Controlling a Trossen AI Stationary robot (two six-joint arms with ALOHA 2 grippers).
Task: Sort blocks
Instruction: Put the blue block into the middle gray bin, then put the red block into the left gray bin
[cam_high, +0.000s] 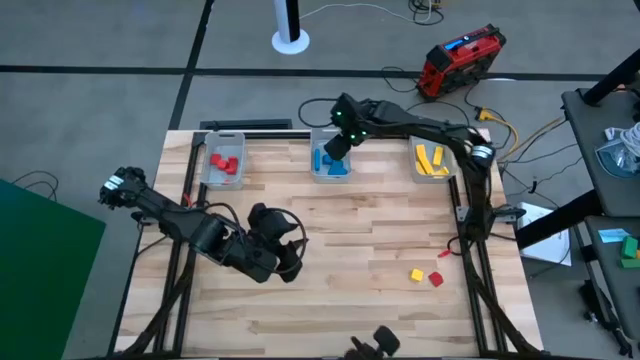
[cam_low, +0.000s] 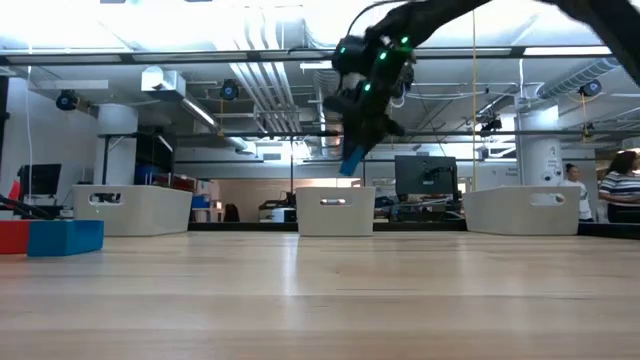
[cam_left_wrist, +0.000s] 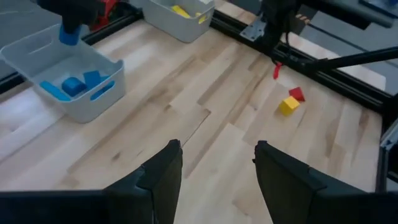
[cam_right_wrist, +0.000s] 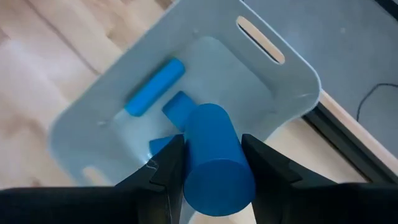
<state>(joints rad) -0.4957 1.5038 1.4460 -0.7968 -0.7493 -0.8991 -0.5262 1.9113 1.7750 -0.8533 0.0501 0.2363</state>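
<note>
Blocks lie in a few spots on our table (cam_high: 330, 230). Nearest the front edge, over on the right side, we see a small yellow block (cam_high: 416, 274) with a red block (cam_high: 436, 279) just beside it. Our left wrist view shows them too, and there we can spot a thin red piece (cam_left_wrist: 277, 70) a bit farther on, near the black frame.

Our left gripper (cam_left_wrist: 214, 163) hangs low over the middle-left of the table with its fingers spread apart and nothing between them.

From the low view we see a red block and a blue block (cam_low: 66, 237) touching each other, close to that camera. The view from above does not show these two.

Farther back stand three grey bins in a row. The left bin (cam_high: 206, 170) has red blocks (cam_high: 225, 163) inside. The middle bin (cam_high: 316, 170) has blue blocks (cam_high: 338, 169). The right bin (cam_high: 420, 172) has yellow blocks (cam_high: 432, 160).

Our right gripper (cam_high: 337, 146) is up in the air over the middle bin. Its fingers squeeze a round blue block (cam_right_wrist: 214, 158). The right wrist view shows it is a short cylinder, with a blue bar (cam_right_wrist: 154, 87) and other blue pieces lying in the bin below. The low view shows it held well above the rim.
</note>
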